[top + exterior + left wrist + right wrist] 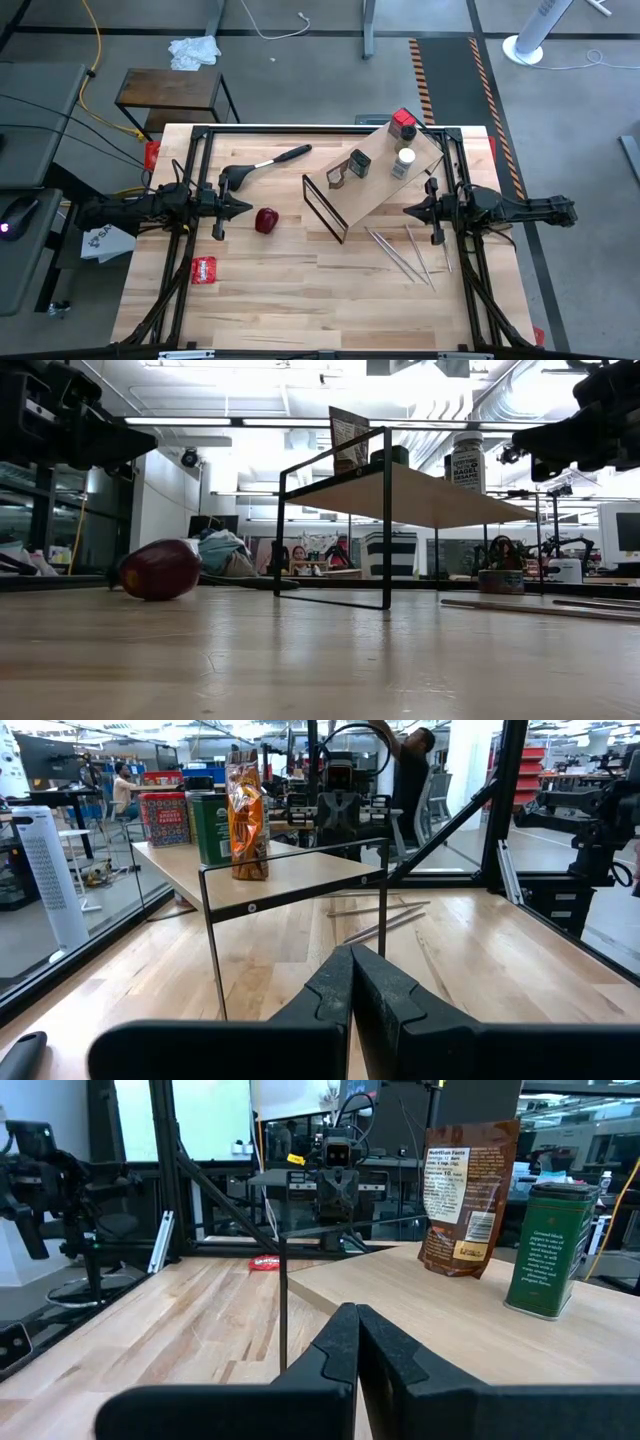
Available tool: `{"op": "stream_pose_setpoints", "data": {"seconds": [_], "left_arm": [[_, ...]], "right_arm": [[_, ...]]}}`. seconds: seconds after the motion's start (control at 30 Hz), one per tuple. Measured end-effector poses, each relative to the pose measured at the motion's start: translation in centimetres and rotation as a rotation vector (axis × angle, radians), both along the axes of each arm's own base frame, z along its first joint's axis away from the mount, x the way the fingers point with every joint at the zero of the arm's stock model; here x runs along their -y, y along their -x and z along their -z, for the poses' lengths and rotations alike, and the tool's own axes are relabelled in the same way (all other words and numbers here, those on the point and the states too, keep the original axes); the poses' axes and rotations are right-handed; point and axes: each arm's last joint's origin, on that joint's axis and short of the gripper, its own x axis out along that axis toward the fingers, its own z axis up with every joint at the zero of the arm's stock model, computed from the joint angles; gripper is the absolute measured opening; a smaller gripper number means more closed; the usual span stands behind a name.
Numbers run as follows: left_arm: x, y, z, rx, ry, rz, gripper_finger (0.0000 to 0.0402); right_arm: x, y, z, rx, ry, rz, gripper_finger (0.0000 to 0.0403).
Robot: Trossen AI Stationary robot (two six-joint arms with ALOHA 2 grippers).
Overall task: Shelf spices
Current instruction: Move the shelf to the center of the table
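Probably robotics lab: black rig frame [200,160], distant desks, monitors.

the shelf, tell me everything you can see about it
The shelf is a long flat board of light wood on thin black metal-rod end frames, open underneath. It stands upright on the table, set at an angle toward the far right side, between the two arms. On top sit a brown pouch, a green tin, a white-capped jar and a red-capped container. Neither gripper touches it.
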Motion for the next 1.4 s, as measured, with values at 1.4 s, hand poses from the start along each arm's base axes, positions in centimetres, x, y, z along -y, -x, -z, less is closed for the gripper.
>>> {"op": "stream_pose_setpoints", "data": {"seconds": [1.4], "left_arm": [[-0.5,3.5,-7.2,0.902,0.479,-0.008,0.0003]], "right_arm": [[2.3,-2.1,-22.4,0.067,-0.489,0.529,0.0000]]}}
